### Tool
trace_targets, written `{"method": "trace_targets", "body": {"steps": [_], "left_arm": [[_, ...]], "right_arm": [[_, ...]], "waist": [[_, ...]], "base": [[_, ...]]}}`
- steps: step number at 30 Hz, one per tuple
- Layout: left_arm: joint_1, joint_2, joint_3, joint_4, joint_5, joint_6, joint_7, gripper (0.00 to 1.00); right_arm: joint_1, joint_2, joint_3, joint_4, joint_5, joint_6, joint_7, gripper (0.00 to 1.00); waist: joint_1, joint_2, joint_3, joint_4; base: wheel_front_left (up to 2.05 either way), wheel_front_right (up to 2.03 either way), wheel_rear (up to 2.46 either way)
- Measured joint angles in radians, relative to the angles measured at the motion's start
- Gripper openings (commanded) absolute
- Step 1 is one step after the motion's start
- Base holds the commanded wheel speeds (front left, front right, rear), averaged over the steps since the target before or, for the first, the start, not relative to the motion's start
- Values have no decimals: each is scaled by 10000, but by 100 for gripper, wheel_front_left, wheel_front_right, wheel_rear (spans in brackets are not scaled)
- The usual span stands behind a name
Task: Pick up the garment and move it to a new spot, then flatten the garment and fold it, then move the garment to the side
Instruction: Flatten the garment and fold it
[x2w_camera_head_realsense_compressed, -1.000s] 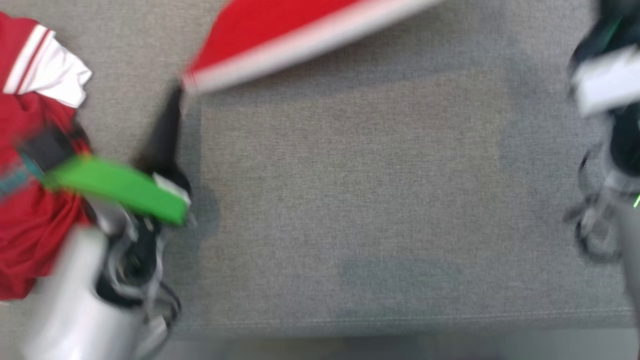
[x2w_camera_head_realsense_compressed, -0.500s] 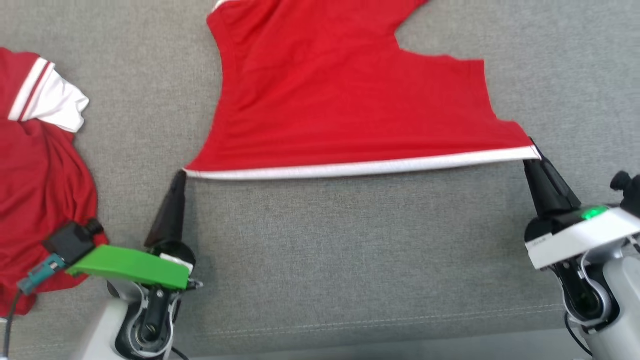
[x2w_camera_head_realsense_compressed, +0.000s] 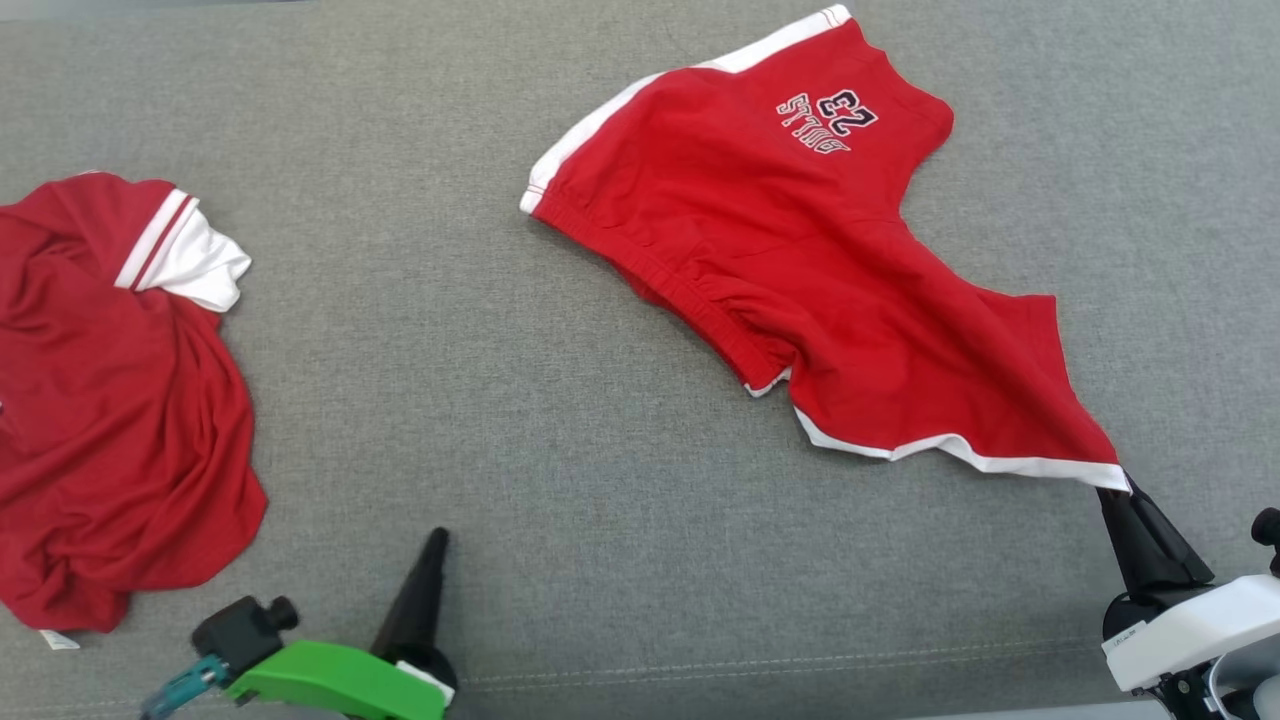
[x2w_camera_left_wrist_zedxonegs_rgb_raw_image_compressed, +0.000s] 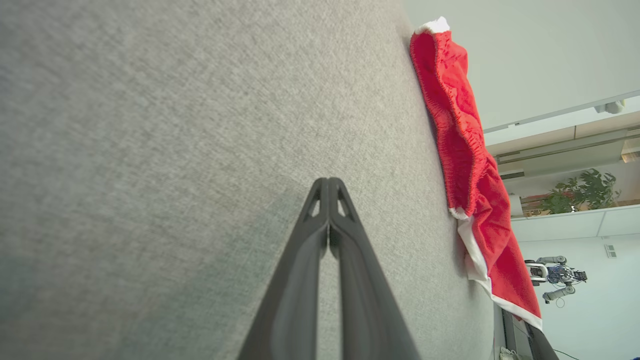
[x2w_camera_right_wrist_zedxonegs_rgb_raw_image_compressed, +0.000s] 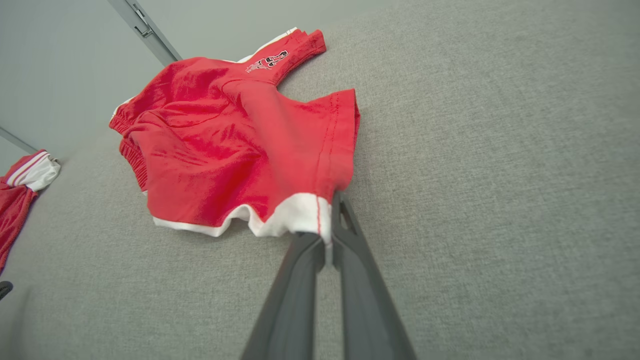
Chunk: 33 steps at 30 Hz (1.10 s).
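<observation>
One hem corner of red shorts (x2w_camera_head_realsense_compressed: 800, 260) pinched between right jaws, likely to drag cloth flat; left jaws together, empty, well apart over surface (x2w_camera_head_realsense_compressed: 600, 500).

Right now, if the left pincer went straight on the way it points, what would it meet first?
Probably the grey cloth surface: the shut left pincer aims at bare fabric, with the red shorts off to one side. Depth is unclear.
</observation>
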Motion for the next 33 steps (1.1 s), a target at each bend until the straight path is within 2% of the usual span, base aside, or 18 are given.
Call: {"method": "trace_targets", "body": {"steps": [3,4,5,6,7,11,23,33], "left_arm": [[-85,-205,-366,-257,-21,-44,125,1],[-178,-255,-518,-341,-21,-46,203,13],[-305,-324,-635,-460,-21,-61,276,28],[-494,-433,-771,-568,-21,-92,299,61],[-742,-583,-890,-639,-31,-132,414,100],[-1694,-1039,-1398,-757,23,-144,786,100],[-3250,-1202,-2094,316,148,-144,1678,100],[-4745,-1292,-2483,978,690,-130,1864,100]], "right_arm": [[-7,10,35,-180,-10,15,-58,0],[-9,6,27,-242,-10,17,-65,0],[-11,2,27,-301,-10,33,-86,0],[-11,2,19,-357,-10,48,-86,0],[-11,0,0,-384,-10,75,-86,0],[-39,-59,2,-568,-13,88,-88,0],[-665,-161,249,-1064,-161,176,-38,0],[-1243,31,445,-1254,-174,221,-36,0]], "waist": [[0,0,-57,118],[0,0,-64,157],[0,0,-63,194],[0,0,-55,229],[0,0,-44,266],[0,0,37,385],[0,0,594,44],[0,0,1342,-554]], "base": [[0,0,0],[0,0,0],[0,0,0],[0,0,0],[0,0,0],[0,0,0],[0,0,0],[0,0,0]]}}
